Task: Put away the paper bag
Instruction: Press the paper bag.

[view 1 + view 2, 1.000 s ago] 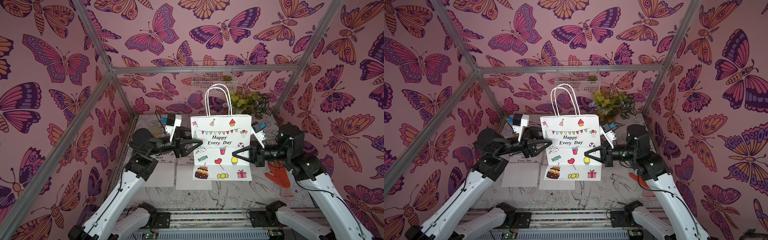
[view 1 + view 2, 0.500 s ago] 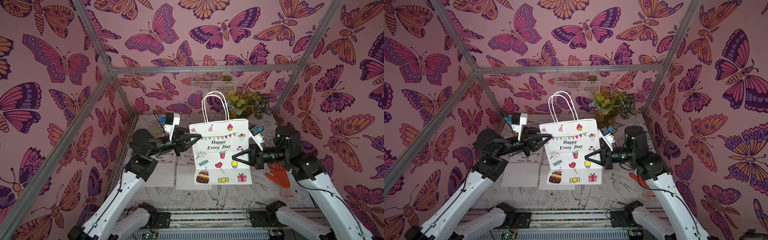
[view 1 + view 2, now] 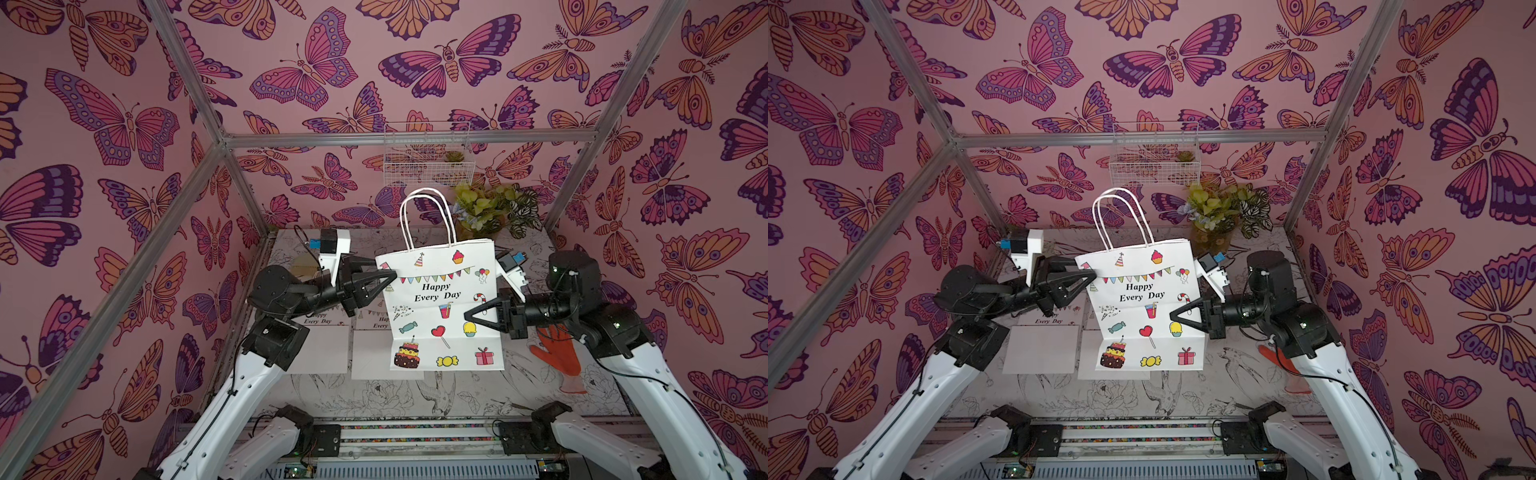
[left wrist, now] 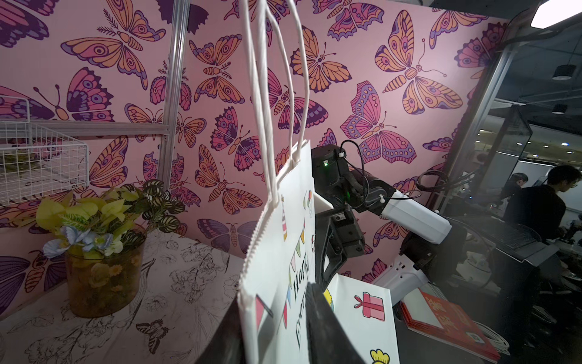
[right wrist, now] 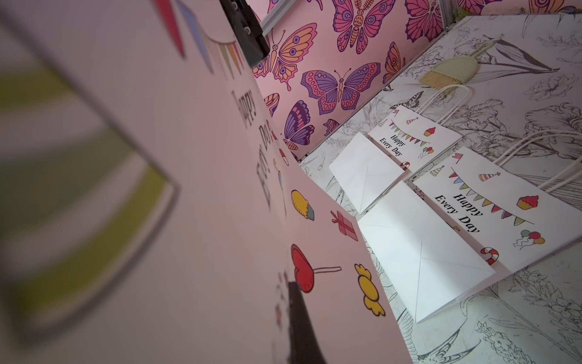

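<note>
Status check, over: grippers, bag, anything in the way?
Left gripper part open at paper bag top corner; right gripper shut on its side edge. Bag aloft, handles up. Folded bags flat on table underneath; plant vase behind.

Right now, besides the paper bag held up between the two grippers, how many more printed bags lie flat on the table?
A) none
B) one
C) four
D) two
D: one flat bag and a second flat bag lie side by side on the table, below the held paper bag.
</note>
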